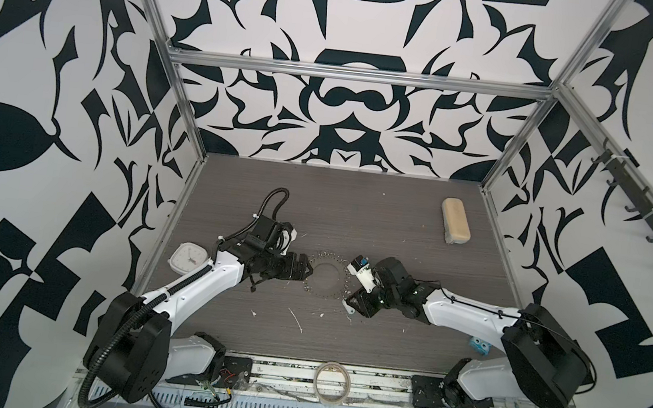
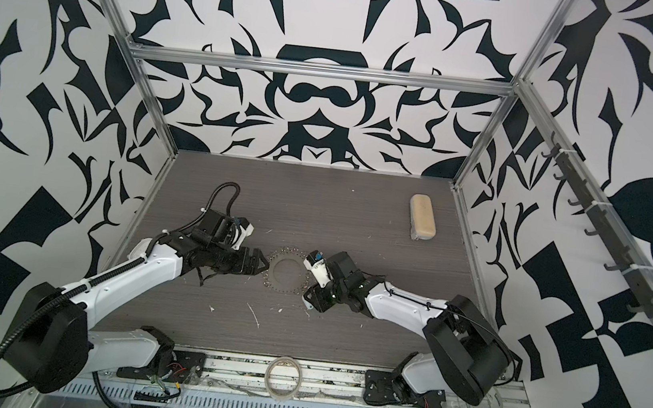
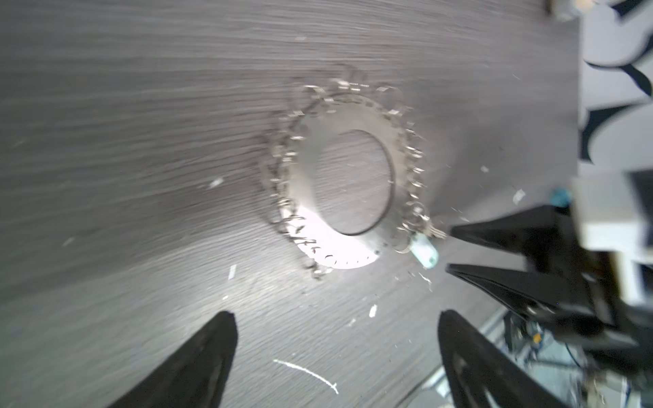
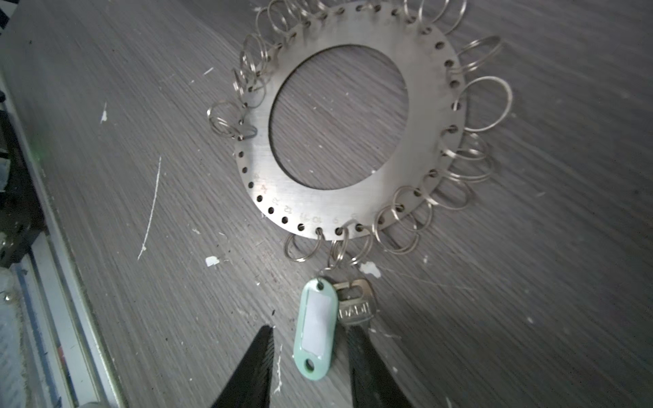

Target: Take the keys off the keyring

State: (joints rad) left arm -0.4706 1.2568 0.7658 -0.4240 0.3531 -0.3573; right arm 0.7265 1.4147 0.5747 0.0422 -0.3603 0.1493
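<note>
The keyring (image 1: 313, 278) (image 2: 272, 276), a flat grey metal disc with a large hole and many small wire loops round its rim, lies flat mid-table. In the right wrist view the keyring (image 4: 427, 116) has one loop carrying a silver key (image 4: 355, 303) and a pale oval tag (image 4: 316, 328). My right gripper (image 4: 311, 330) (image 1: 348, 304) is open and straddles the tag, one finger lying over the key's blade. My left gripper (image 3: 335, 314) (image 1: 308, 270) is open wide at the opposite rim, nothing between its fingers. From the left wrist view the tag (image 3: 425, 252) sits between the right gripper's fingertips (image 3: 454, 231).
A beige oblong case (image 1: 455, 227) lies at the back right. A white clock (image 1: 188, 258) sits by the left arm. A translucent tape roll (image 1: 331, 385) rests on the front rail, and a small blue object (image 1: 479, 347) by the right arm's base. White scraps (image 1: 297, 321) dot the table.
</note>
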